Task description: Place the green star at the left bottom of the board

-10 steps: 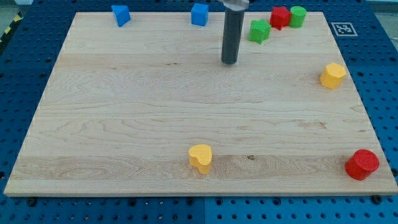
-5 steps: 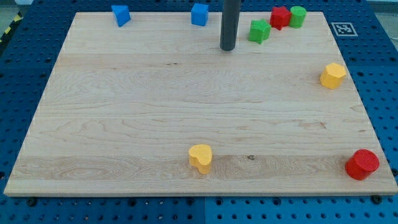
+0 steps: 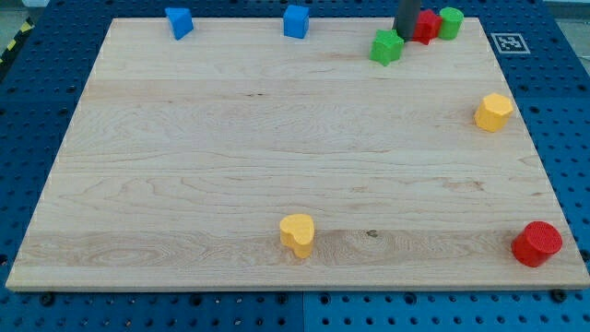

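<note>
The green star (image 3: 385,45) lies near the top edge of the wooden board (image 3: 184,166), right of the middle. My tip (image 3: 407,34) stands just up and to the right of it, close to touching, between the star and a red block (image 3: 426,25). A green cylinder (image 3: 450,22) sits right of the red block. The rod enters from the view's top and hides part of the red block.
Two blue blocks (image 3: 178,21) (image 3: 295,20) sit along the top edge. A yellow hexagon (image 3: 493,112) is at the right edge, a red cylinder (image 3: 536,243) at the bottom right, a yellow heart (image 3: 297,232) at the bottom middle.
My tip has moved up and to the right, from left of the green star to just above and right of it. The red block and the green cylinder have moved a little to the right.
</note>
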{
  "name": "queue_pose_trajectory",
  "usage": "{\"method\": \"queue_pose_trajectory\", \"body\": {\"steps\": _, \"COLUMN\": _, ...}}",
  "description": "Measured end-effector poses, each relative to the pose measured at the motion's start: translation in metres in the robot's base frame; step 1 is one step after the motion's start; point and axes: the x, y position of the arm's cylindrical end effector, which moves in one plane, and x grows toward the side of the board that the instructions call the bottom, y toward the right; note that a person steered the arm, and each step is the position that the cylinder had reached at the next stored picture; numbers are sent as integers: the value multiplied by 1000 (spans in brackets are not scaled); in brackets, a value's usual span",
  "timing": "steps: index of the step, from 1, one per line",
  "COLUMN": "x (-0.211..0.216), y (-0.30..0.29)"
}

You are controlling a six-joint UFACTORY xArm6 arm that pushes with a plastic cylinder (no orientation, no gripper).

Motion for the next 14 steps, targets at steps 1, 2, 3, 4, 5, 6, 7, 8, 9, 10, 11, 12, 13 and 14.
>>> {"method": "queue_pose_trajectory", "body": {"steps": 1, "x": 20, "y": -23}}
{"method": "queue_pose_trajectory", "body": {"steps": 2, "x": 48, "y": -45}}
{"method": "queue_pose_trajectory", "body": {"steps": 3, "x": 76, "y": -72}}
{"method": "queue_pose_trajectory", "body": {"steps": 4, "x": 96, "y": -112}}
{"method": "queue_pose_trajectory", "body": {"steps": 5, "x": 116, "y": -153}}
{"method": "queue_pose_trajectory", "body": {"steps": 6, "x": 146, "y": -186}}
{"method": "queue_pose_trajectory", "body": {"steps": 7, "x": 170, "y": -220}}
{"method": "queue_pose_trajectory", "body": {"steps": 8, "x": 177, "y": -255}}
{"method": "queue_pose_trajectory", "body": {"steps": 9, "x": 178, "y": -285}}
{"method": "queue_pose_trajectory", "body": {"steps": 10, "x": 205, "y": -297}}
{"method": "queue_pose_trajectory", "body": {"steps": 11, "x": 240, "y": -298}}
{"method": "queue_pose_trajectory", "body": {"steps": 12, "x": 270, "y": -298}}
{"method": "queue_pose_trajectory", "body": {"steps": 13, "x": 287, "y": -298}}
{"method": "queue_pose_trajectory", "body": {"steps": 14, "x": 300, "y": -298}}
